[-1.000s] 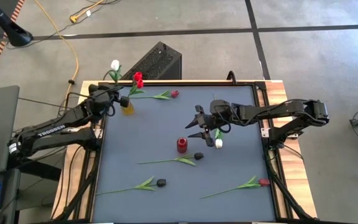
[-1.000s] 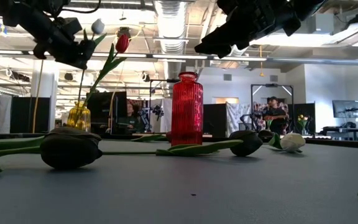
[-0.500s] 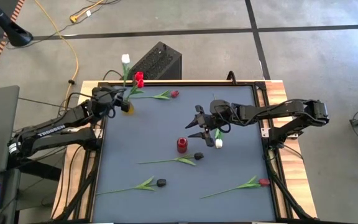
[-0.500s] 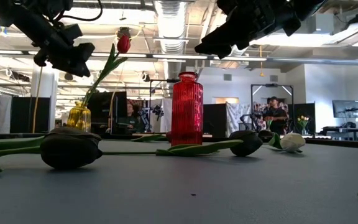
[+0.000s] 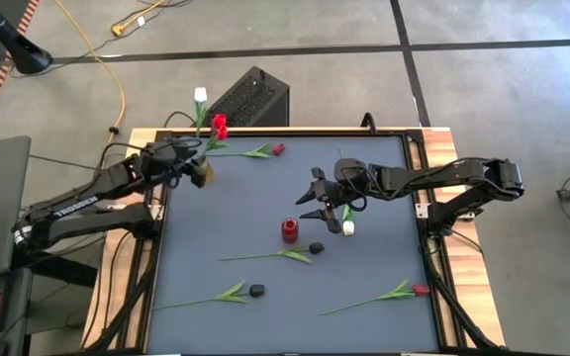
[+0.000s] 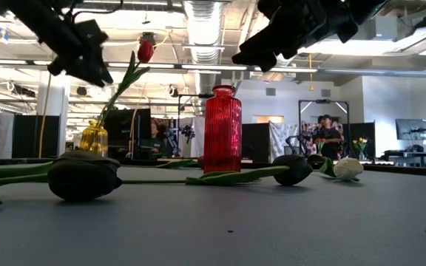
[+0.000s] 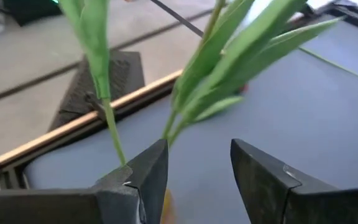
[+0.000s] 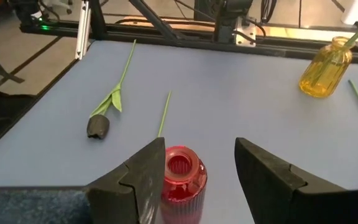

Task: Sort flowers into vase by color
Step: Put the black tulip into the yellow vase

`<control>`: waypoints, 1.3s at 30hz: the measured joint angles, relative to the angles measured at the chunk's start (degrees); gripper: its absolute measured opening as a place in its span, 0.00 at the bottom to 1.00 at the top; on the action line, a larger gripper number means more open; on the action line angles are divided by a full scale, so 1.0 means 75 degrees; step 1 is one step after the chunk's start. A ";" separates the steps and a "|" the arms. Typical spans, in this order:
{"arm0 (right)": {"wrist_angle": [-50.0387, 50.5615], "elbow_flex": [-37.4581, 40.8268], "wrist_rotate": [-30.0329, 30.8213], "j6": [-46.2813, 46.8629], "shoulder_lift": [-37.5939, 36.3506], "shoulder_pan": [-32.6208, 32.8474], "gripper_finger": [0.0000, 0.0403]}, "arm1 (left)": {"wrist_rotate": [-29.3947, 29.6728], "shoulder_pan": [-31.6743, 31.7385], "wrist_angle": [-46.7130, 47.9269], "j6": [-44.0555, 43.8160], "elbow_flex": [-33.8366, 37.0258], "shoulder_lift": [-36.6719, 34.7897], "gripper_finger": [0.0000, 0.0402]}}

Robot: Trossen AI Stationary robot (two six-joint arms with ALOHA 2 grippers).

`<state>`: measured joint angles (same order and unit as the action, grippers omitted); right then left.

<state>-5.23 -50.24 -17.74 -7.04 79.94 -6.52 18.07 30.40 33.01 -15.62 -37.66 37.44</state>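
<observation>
A yellow vase near the table's far left corner holds a white tulip and two red tulips by their stems. My left gripper is open just above that vase, with the stems and leaves rising past its fingers. My right gripper is open and empty above a red vase at mid-table. A white tulip, two near-black tulips and two red tulips lie flat on the table. My left gripper stands open around the stems over the yellow vase. The white tulip's thin stem runs down right beside the tip of one finger; I cannot tell whether it touches.
A black box stands beyond the table's far edge, behind the yellow vase. The table has a raised black rim. A yellow cable lies on the floor. People show far off in the room.
The white tulip's head has swung toward the table's right and far side and now stands over the yellow vase beside the red tulips. My left gripper has then moved a little sideways above the vase. My right arm has kept still.
</observation>
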 joint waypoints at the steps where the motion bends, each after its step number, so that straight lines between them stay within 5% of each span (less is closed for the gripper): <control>1: 0.0052 0.0000 0.0000 0.0024 0.0000 0.0000 0.54 | -0.0105 -0.0009 0.0271 -0.0076 -0.0193 -0.0003 0.41; 11: 0.1532 -0.0003 0.0000 -0.0160 -0.0283 -0.0161 0.54 | -0.1636 -0.0671 0.1502 -0.0723 -0.0981 0.0009 0.41; 19: 0.3182 -0.0003 0.0006 -0.1189 -0.0720 -0.0600 0.54 | -0.1681 -0.1951 0.1467 -0.1017 -0.0949 0.0007 0.41; 30: 0.5622 -0.0009 0.2136 -0.4962 -0.0500 -0.1098 0.54 | -0.0458 -0.3910 0.1391 -0.1270 -0.0946 0.0450 0.41; 39: 0.6452 -0.0009 0.3220 -0.9001 -0.0236 -0.1259 0.54 | -0.0254 -0.4433 0.1331 -0.1250 -0.0943 0.1306 0.41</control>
<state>43.16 -50.30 6.42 -74.55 78.18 -15.97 16.17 -2.85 42.99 -25.00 -44.73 47.24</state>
